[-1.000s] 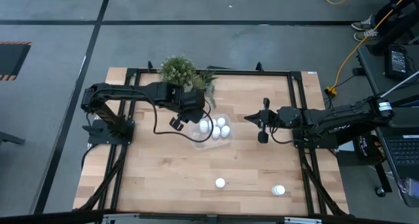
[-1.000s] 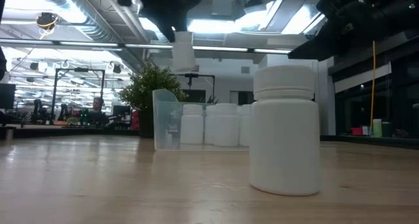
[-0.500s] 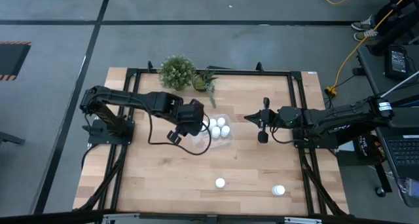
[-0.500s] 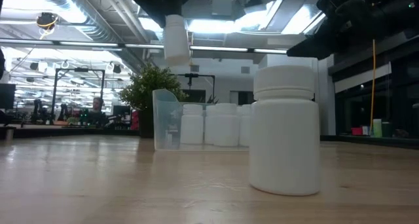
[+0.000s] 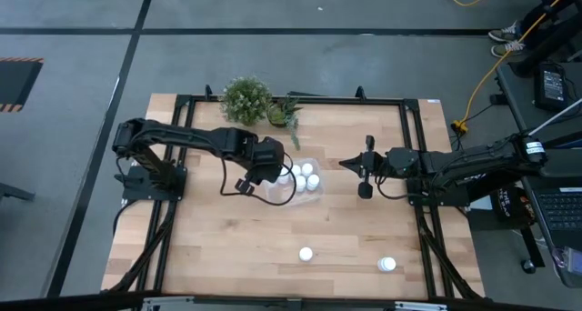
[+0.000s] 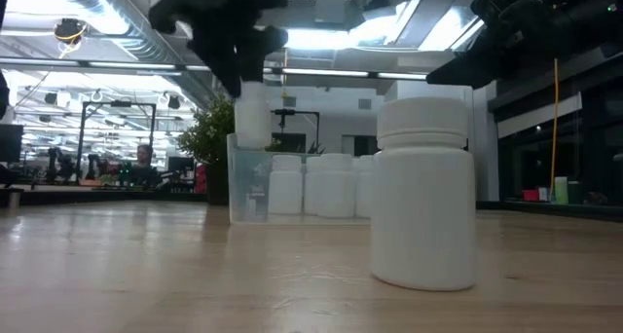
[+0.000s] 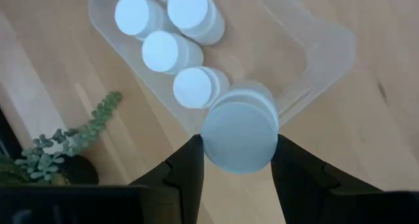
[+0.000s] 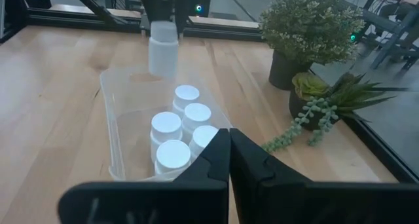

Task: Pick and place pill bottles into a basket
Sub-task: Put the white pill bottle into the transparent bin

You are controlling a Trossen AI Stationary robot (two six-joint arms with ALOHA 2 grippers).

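wood table (image 5: 227,247) with a black frame, grey floor around it, potted plant (image 5: 246,98) at the far edge.

risks from here:
- left gripper (image 7: 239,158) hangs over the left end of the basket (image 8: 116,112) with a bottle (image 8: 163,48) clamped at the cap end. five bottles (image 7: 177,34) already stand bunched in the right half. if the drop comes in too close to them, the held bottle could land on a cap and tip over.
- low view puts the bottle's base about level with the rim, just over the left wall (image 6: 245,182). let go while it's not fully inside and it could catch the rim and fall out onto the table.
- basket is light clear plastic; a bump from the arm would likely slide it and knock the five standing ones.
- letting go from that height may make the bottle bounce or topple; upright isn't guaranteed.

hand state: left jaws about half spread, pads on either side of the bottle, grasping it; bottle hangs upright, not touching the basket as far as i can tell. right gripper (image 8: 229,160) parked right of the basket, fingers pressed together, holding nothing.

remaining: two bottles on the table, one near centre (image 5: 306,254) and one near right (image 5: 387,265), both well apart from the basket.
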